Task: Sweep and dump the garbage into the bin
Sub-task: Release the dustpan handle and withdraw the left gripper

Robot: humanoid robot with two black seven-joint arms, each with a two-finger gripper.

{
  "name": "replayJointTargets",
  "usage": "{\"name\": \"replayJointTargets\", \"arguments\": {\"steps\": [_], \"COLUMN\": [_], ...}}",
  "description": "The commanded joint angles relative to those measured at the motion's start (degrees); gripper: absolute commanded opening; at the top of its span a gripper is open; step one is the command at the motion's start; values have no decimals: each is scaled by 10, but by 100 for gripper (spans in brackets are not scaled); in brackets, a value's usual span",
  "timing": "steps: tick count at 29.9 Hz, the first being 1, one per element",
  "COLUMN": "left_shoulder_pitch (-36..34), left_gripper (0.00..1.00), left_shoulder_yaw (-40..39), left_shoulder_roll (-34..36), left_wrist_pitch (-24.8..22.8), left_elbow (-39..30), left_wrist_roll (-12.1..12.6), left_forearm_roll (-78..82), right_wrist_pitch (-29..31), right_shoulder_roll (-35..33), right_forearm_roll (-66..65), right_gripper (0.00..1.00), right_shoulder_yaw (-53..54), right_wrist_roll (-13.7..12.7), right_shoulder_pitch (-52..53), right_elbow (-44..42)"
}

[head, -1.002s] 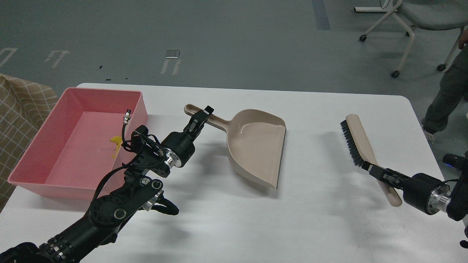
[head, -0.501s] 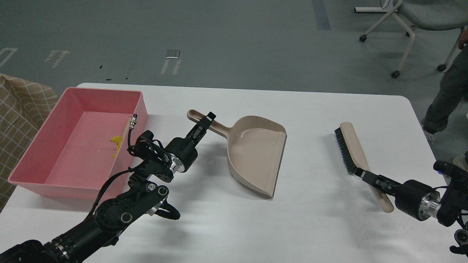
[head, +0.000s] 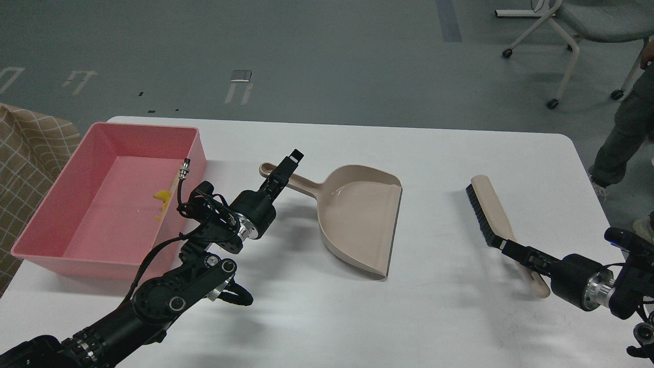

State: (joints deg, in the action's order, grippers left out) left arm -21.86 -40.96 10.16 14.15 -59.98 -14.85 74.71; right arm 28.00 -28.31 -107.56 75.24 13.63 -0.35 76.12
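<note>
While yellow sponge-like garbage (head: 162, 197) lies in the pink plastic bin (head: 48, 197) at nine o'clock, left jaws have lowered the beige plastic dustpan (head: 357, 220) onto the white desk (head: 434, 301), right jaws releasing the beige brush (head: 493, 214), suggesting dumping is finished.

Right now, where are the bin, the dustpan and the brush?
bin (head: 61, 176), head view, on its left inner wall.
dustpan (head: 357, 225), head view, on the bare scoop floor.
brush (head: 489, 202), head view, on the beige back above the bristles.
</note>
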Motion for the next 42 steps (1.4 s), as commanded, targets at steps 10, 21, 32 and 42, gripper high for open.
{"name": "replayJointTargets", "arguments": {"steps": [10, 21, 32, 42], "left_shoulder_pitch": [-4, -2, -2, 0], "left_gripper": [98, 98, 98, 98], "left_shoulder_yaw": [0, 0, 39, 51], "left_shoulder_roll": [14, 37, 34, 33], "left_wrist_pitch": [15, 18, 41, 55], "left_elbow": [1, 2, 4, 2], "left_wrist_roll": [-1, -3, -13, -12], "left_forearm_roll": [1, 1, 1, 1], "right_wrist_pitch": [0, 0, 0, 0], "right_shoulder_roll": [-1, -1, -1, -1], "right_forearm_roll": [20, 27, 27, 26], "right_gripper": [80, 81, 81, 81], "right_shoulder_yaw": [4, 5, 6, 6], "right_wrist_roll": [0, 2, 2, 0], "right_shoulder_pitch": [-1, -1, 2, 2], "right_elbow": [0, 0, 0, -1]}}
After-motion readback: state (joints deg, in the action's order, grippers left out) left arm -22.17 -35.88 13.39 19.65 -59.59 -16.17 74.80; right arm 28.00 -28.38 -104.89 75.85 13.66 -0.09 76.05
